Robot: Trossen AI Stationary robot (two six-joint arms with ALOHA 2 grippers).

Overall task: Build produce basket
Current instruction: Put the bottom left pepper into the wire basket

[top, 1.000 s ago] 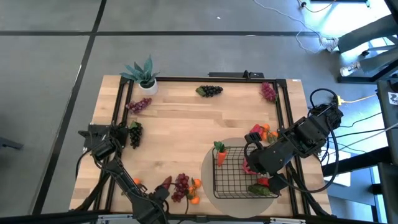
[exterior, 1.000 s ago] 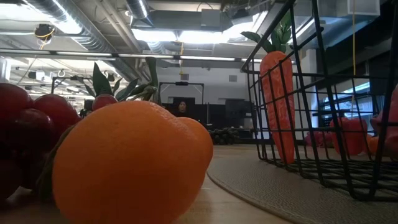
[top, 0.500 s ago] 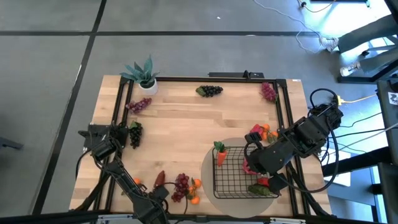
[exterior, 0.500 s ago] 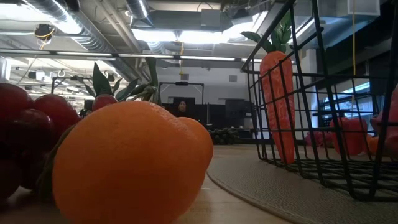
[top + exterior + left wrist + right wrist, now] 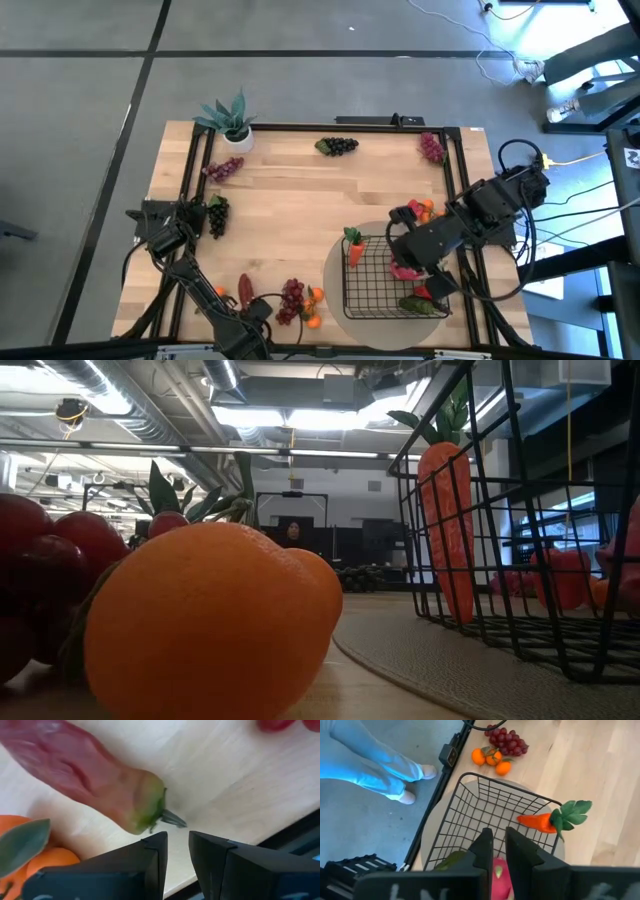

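The black wire basket (image 5: 385, 278) stands on a round grey mat (image 5: 335, 290) near the table's right front. In it lie a pink dragon fruit (image 5: 405, 268) and a green pepper (image 5: 420, 305). A carrot (image 5: 354, 247) leans on the basket's left wall. My right gripper (image 5: 398, 248) hangs shut high over the basket, holding nothing. A red pepper (image 5: 243, 289) lies on its side on the wood. My left gripper (image 5: 177, 837) points down just short of the pepper's stem (image 5: 172, 819), narrowly open, with nothing between its fingers.
Red grapes (image 5: 291, 297) and small oranges (image 5: 313, 305) lie between the red pepper and the mat. More grape bunches (image 5: 216, 215) (image 5: 338, 146) (image 5: 432, 148), a potted plant (image 5: 232, 120) and produce (image 5: 420, 212) sit around the edges. A person's legs (image 5: 370, 760) stand beside the table.
The red pepper has moved along the table toward its left edge, away from the red grapes and my left gripper, which has kept still. My right gripper has kept almost still over the basket.
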